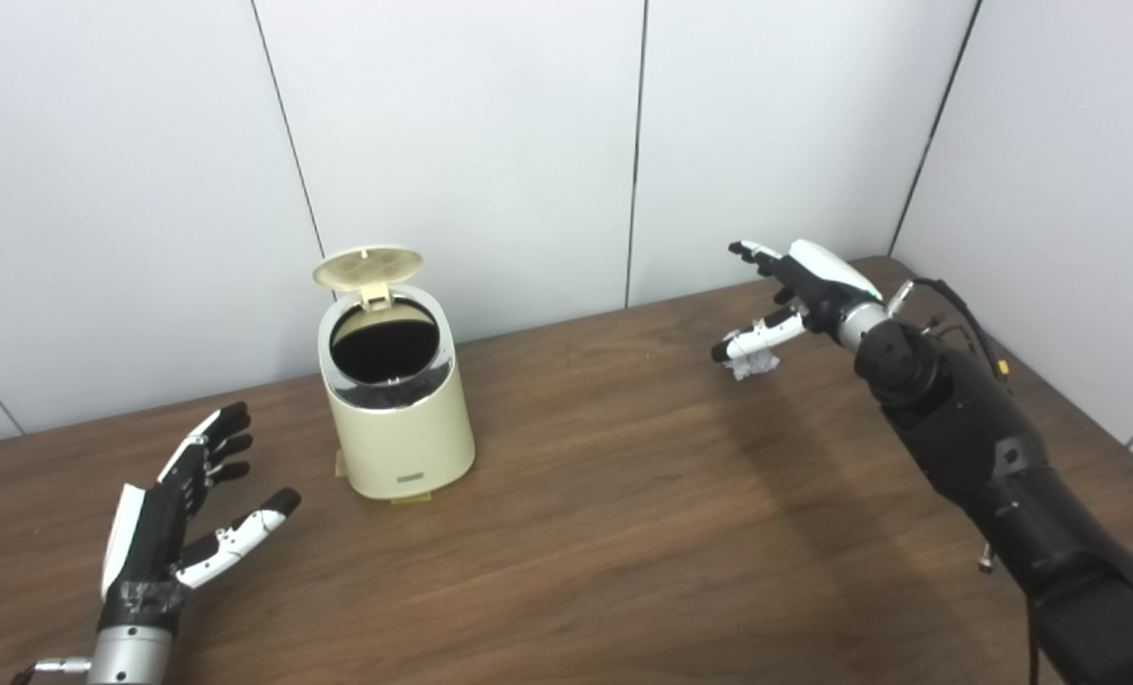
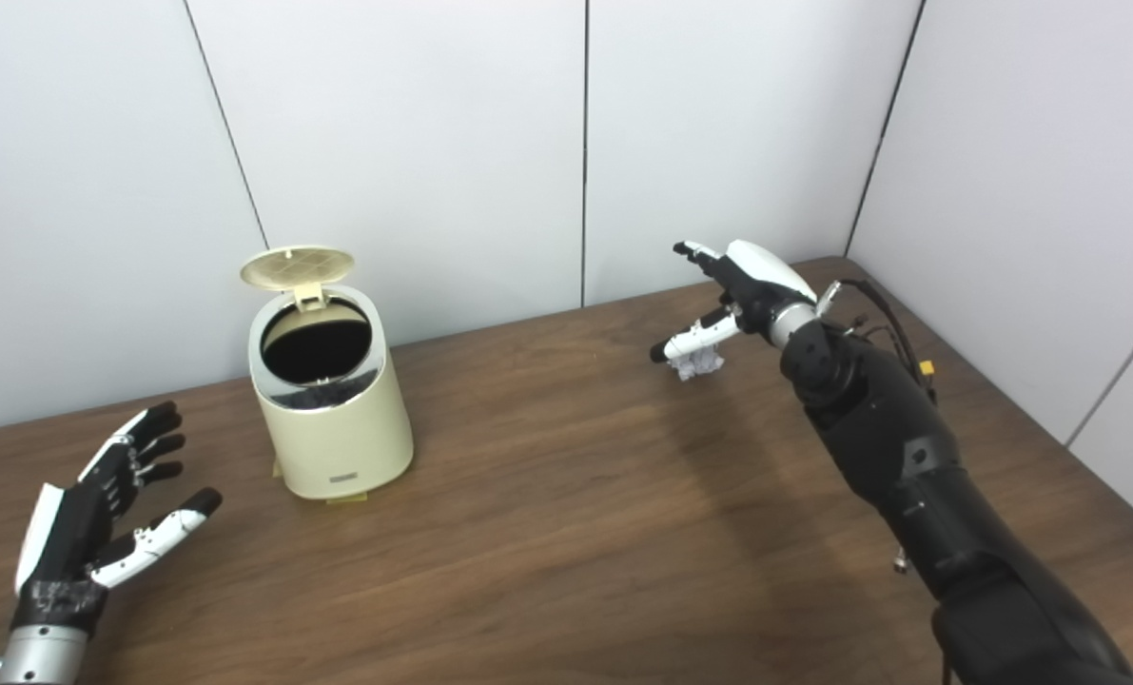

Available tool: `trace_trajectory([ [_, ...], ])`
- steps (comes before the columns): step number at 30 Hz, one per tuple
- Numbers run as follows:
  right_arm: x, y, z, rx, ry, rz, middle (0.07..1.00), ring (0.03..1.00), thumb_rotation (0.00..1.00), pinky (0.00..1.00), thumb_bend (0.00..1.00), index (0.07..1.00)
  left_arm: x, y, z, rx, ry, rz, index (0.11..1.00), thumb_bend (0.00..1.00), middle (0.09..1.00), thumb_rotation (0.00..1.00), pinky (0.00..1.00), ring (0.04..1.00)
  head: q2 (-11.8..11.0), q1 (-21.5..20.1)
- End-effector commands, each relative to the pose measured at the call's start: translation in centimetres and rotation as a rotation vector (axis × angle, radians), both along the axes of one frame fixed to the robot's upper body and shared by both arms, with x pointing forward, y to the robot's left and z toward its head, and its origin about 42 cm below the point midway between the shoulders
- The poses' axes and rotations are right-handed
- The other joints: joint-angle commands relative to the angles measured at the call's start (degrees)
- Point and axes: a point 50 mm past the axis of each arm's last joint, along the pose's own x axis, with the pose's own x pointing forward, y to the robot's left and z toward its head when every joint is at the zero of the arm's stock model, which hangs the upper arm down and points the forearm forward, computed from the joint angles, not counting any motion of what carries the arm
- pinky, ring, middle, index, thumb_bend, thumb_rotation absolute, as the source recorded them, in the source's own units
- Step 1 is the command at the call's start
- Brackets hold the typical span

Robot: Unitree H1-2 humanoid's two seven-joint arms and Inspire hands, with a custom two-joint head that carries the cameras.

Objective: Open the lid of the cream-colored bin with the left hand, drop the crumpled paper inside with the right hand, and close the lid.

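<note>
Left hand [image 1: 171, 518] sits nearest the camera, low over the desk [image 1: 623, 533], palm turned inward, fingers [image 1: 219, 442] spread wide and holding nothing. The cream-colored bin [image 1: 395, 419] stands just beyond and to the right of those fingertips, apart from them. Its lid [image 1: 368, 267] is already tipped up and back on the rear hinge, so the hand appears parked clear of the opening, near enough to reach the lid for closing.

Right hand [image 1: 799, 290] is raised over the far side of the desk, fingers extended and parted, with no grip formed. The crumpled paper [image 1: 754, 362] lies directly under its thumb; contact cannot be confirmed. Judgement: the hand is poised to pick it up, so the paper is not yet lifted.

Bin interior is dark; no contents can be made out. The paper is well apart from the bin, to its right.
</note>
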Motion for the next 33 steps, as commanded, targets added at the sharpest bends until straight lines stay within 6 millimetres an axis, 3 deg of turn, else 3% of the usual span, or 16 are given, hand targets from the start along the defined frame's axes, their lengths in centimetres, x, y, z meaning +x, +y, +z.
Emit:
trace_trajectory([
  [1,0.4,-1.2,3.2,-0.029,-0.065,0.004,0.944,0.926,0.29,0.81,0.92,0.943,-1.4,0.3,-2.0,0.009,0.047,0.008,0.915,0.74,0.882,0.33,0.77,0.849,0.1,0.0],
  [11,-0.1,-2.4,2.0,-0.001,0.013,-0.002,0.960,0.900,0.16,0.72,0.90,0.940,-1.5,0.6,-2.1,0.004,0.046,0.000,0.914,0.72,0.884,0.31,0.77,0.851,0.4,0.0],
  [17,-0.4,-2.5,1.6,-0.012,0.052,-0.019,0.971,0.930,0.15,0.80,0.88,0.931,-1.5,0.7,-2.1,0.013,0.043,-0.003,0.912,0.72,0.882,0.30,0.77,0.849,0.7,0.0],
  [33,0.1,-2.1,-0.5,-0.105,0.011,-0.006,0.848,0.862,0.15,0.79,0.85,0.835,-1.5,0.6,-2.1,0.018,0.047,-0.011,0.915,0.72,0.884,0.32,0.78,0.855,1.0,0.3],
])
